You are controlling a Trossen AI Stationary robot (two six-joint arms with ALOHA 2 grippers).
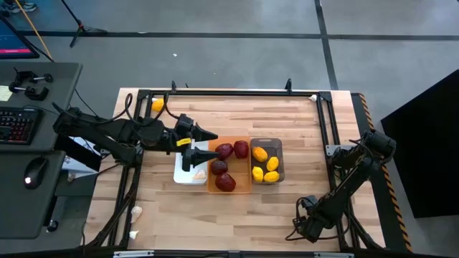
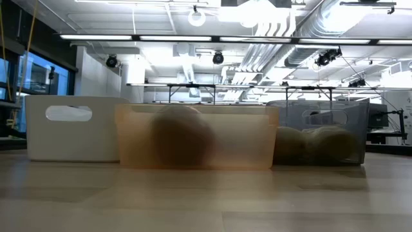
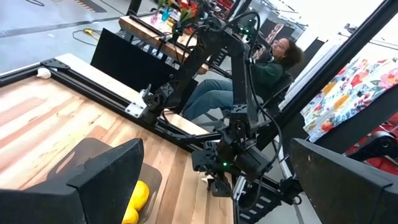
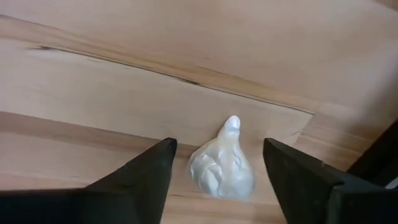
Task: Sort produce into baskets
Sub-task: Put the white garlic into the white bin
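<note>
Three bins stand side by side mid-table: a white one [image 1: 188, 172] with a garlic bulb [image 1: 199, 174], an orange one [image 1: 229, 188] with dark red pieces [image 1: 225, 182], and a grey one [image 1: 277, 147] with yellow lemons [image 1: 264, 163]. My left gripper [image 1: 211, 145] is open and empty above the white and orange bins. My right gripper [image 4: 217, 168], near the table's near right edge [image 1: 301, 228], is open. Its fingers stand on either side of a whitish garlic bulb [image 4: 222, 165] that lies on the table, without touching it.
A lemon [image 1: 157, 104] lies at the far left corner. Garlic bulbs lie near the near left corner [image 1: 136, 211] and at the far right corner [image 1: 313, 97]. A black frame [image 1: 229, 92] borders the table. A person [image 3: 273, 62] sits beyond the right side.
</note>
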